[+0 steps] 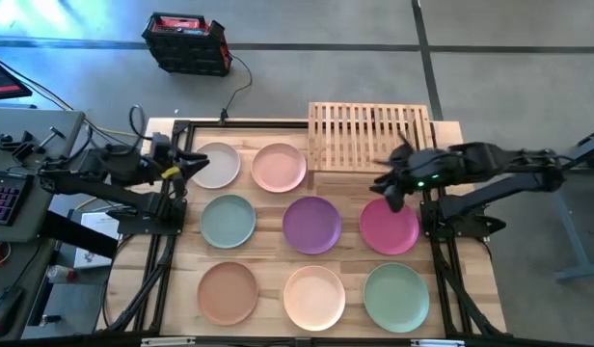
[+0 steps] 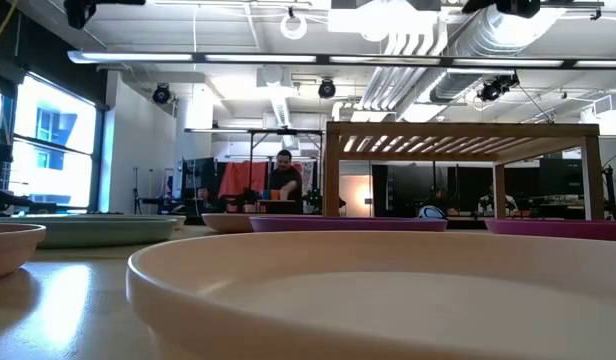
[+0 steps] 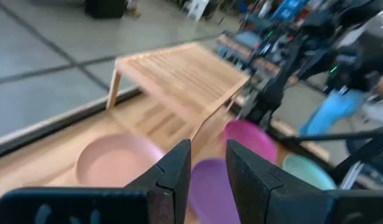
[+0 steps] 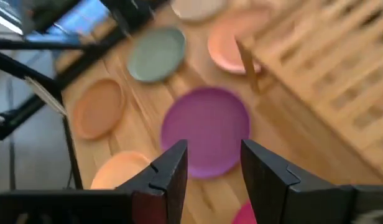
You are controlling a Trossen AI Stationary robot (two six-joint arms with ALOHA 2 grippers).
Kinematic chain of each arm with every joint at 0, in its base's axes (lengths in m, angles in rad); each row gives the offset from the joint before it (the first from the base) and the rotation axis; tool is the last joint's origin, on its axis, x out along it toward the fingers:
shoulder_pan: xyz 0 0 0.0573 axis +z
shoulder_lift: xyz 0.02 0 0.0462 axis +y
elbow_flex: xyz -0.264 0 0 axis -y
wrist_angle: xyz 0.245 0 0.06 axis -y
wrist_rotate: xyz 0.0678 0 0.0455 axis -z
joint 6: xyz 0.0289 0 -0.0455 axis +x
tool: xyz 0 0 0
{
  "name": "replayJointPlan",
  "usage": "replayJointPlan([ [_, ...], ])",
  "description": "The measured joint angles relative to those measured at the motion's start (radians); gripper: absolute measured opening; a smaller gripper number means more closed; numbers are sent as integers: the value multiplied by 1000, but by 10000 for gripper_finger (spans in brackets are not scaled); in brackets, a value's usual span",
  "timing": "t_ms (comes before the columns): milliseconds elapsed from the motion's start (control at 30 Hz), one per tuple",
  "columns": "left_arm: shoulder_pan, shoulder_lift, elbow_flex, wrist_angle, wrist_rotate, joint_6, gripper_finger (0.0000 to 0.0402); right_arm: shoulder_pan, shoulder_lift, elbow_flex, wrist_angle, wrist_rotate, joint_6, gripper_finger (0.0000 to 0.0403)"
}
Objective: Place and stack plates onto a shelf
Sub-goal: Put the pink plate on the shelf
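Observation:
Eight plates lie flat on the tabletop in the high view: beige (image 1: pixel 218 164), pink (image 1: pixel 279 166), sage (image 1: pixel 228 220), purple (image 1: pixel 311 224), magenta (image 1: pixel 391 229), tan (image 1: pixel 229 287), cream (image 1: pixel 314 296) and green (image 1: pixel 396 296). The slatted shelf (image 1: pixel 369 135) stands on its legs at the far edge, with nothing on it. My left gripper (image 1: pixel 188 168) is open beside the beige plate's left rim. My right gripper (image 1: pixel 388 189) is open, raised over the magenta plate's far rim, near the shelf's front. Its wrist view looks down on the purple plate (image 4: pixel 207 130).
Black frame rails run along both sides of the table (image 1: pixel 162 270). The shelf's top (image 2: pixel 463 135) stands well above the plates in the low view. A person (image 2: pixel 283 175) shows far off in the room. Bare wood lies between the plate rows.

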Motion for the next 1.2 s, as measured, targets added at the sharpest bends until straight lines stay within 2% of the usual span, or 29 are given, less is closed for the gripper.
replayJointPlan([
  [167, 0, 36, 0, -83, 11, -39, 90, 0, 108, 4, -43, -64, 115, 130],
  [400, 0, 85, 0, -105, 24, -5, 90, 38, 260, 3, -118, -121, 252, 130],
  [1200, 0, 114, 0, -103, 24, -1, 90, 229, 670, 2, -158, -123, 550, 130],
])
